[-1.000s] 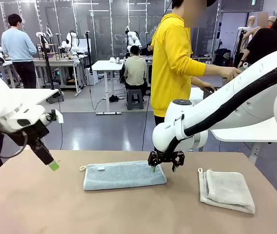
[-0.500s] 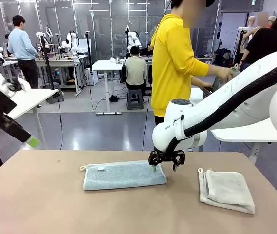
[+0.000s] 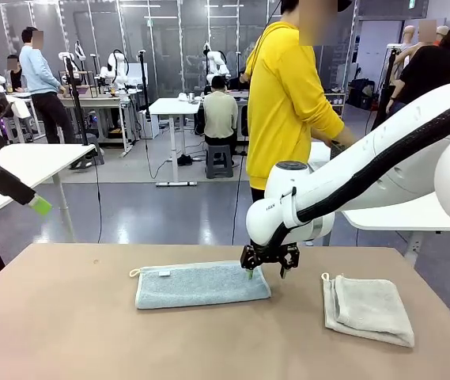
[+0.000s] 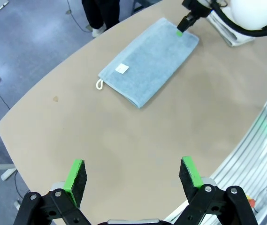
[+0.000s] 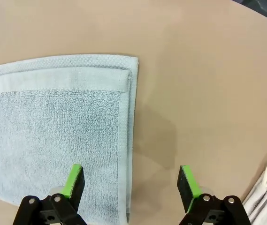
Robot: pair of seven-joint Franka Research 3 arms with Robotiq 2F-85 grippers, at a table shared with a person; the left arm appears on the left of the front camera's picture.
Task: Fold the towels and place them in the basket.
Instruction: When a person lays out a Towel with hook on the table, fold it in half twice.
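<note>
Our right gripper [image 3: 268, 271] hangs wide open over the blue-grey towel's [image 3: 201, 284] right end.
The towel's long axis runs along the table's [image 3: 66, 332] far edge; our left gripper [image 4: 132, 172], also wide open, is well apart.

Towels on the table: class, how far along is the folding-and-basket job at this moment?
Done: the pale blue-grey towel lies folded into a long strip, and the cream-white towel lies folded beside it. In hand: nothing is gripped; the right tool hovers open over the blue-grey towel's end, and the left tool is open, raised off to the side. Left: both towels sit on the table, not in any basket.
</note>
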